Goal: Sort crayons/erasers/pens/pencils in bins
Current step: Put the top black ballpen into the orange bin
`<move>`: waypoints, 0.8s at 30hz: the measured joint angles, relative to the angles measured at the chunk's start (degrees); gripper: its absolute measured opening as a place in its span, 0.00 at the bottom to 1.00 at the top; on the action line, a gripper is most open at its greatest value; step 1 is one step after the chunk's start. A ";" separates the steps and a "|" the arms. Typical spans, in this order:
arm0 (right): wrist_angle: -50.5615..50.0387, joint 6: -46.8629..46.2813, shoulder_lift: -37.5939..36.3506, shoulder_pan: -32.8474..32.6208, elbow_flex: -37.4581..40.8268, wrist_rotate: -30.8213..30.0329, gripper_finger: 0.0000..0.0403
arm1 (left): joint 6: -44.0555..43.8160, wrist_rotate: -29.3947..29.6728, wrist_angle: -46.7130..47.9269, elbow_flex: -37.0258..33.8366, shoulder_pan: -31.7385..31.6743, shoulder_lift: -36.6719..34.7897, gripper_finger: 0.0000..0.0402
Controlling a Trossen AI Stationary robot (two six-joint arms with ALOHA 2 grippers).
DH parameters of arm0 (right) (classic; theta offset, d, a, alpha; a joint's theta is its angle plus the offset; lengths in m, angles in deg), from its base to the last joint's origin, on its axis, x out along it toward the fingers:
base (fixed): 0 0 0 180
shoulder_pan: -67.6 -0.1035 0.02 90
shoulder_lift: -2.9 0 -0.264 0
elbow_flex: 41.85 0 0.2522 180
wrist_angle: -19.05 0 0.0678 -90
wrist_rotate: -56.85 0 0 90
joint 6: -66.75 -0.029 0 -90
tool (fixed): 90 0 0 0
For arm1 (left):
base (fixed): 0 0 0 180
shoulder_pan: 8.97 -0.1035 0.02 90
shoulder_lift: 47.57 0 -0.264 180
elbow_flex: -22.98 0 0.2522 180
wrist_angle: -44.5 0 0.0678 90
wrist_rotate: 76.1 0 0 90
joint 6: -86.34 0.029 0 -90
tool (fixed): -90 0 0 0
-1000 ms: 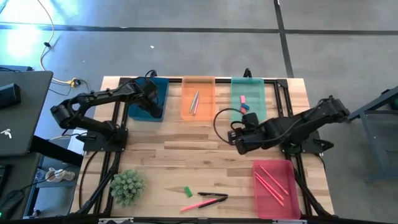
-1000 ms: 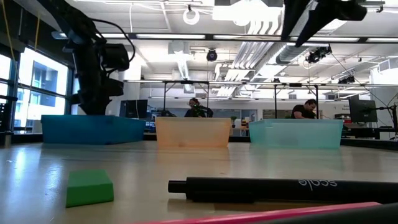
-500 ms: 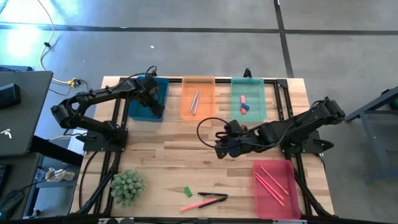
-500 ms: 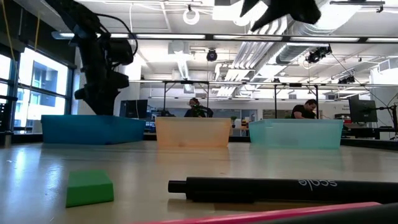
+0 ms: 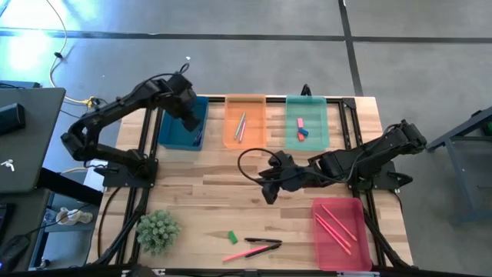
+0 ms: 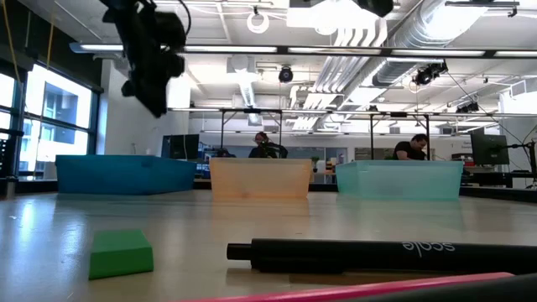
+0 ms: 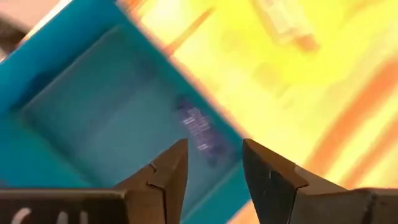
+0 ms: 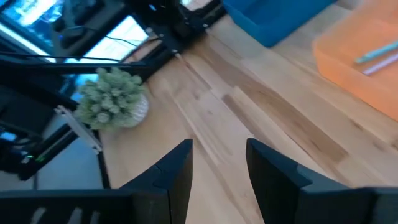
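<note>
My left gripper (image 5: pixel 189 117) (image 7: pixel 214 162) hangs open and holds nothing above the blue bin (image 5: pixel 178 129). A dark pen (image 7: pixel 199 129) lies on that bin's floor. My right gripper (image 5: pixel 270 194) (image 8: pixel 219 162) is open too, with nothing in it, slanting down over the bare middle of the table. Near the front edge lie a green eraser (image 5: pixel 232 237) (image 6: pixel 122 253), a black pen (image 5: pixel 263 241) (image 6: pixel 377 254) and a pink stick (image 5: pixel 247 252). The orange bin (image 5: pixel 244 135) holds pencils. In the green bin (image 5: pixel 307 135) lie a pink and a blue eraser.
A red-pink bin (image 5: pixel 337 238) with several pink sticks stands at the front right. A small green potted plant (image 5: pixel 157 231) (image 8: pixel 112 96) stands at the front left. Bare wood lies between the back row of bins and the items at the front.
My left gripper has risen straight up out of the blue bin and now hangs well above its rim. My right gripper has swung toward the table's left and near edge and has turned about its wrist, now slanting more level.
</note>
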 joint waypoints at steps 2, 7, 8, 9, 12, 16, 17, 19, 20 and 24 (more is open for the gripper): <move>1.77 1.17 0.00 0.00 0.00 0.81 0.35 | -0.12 -4.26 0.02 1.16 -0.07 -1.53 0.33; 2.90 2.12 0.00 -0.02 0.00 1.21 0.35 | -1.91 -12.45 0.54 1.58 0.31 -6.99 0.31; 3.02 2.20 0.00 -0.14 0.00 1.26 0.35 | -2.61 -13.14 0.85 1.58 0.70 -8.06 0.30; 3.44 2.23 0.00 -0.23 0.00 1.27 0.35 | -3.18 -13.79 1.25 1.58 1.15 -9.12 0.30; 5.04 2.35 -0.02 -0.39 0.00 1.45 0.35 | -4.06 -15.18 2.51 1.58 3.10 -12.32 0.30; 7.27 3.61 -0.02 -0.63 0.00 1.46 0.35 | -4.18 -15.16 4.46 1.58 6.86 -16.16 0.30; 7.91 4.43 -0.02 -0.65 0.00 1.46 0.35 | -4.14 -15.17 4.57 1.48 7.90 -16.96 0.30; 9.99 6.24 -0.02 -0.87 0.00 1.35 0.35 | -4.60 -15.35 3.67 -0.16 9.75 -19.22 0.30; 11.10 7.39 -0.02 -0.97 -0.03 1.21 0.35 | -5.52 -15.51 2.79 -1.58 10.52 -20.50 0.30; 10.01 11.19 0.65 -1.03 -3.45 0.18 0.35 | -10.85 -15.47 -1.39 -8.36 12.63 -25.11 0.30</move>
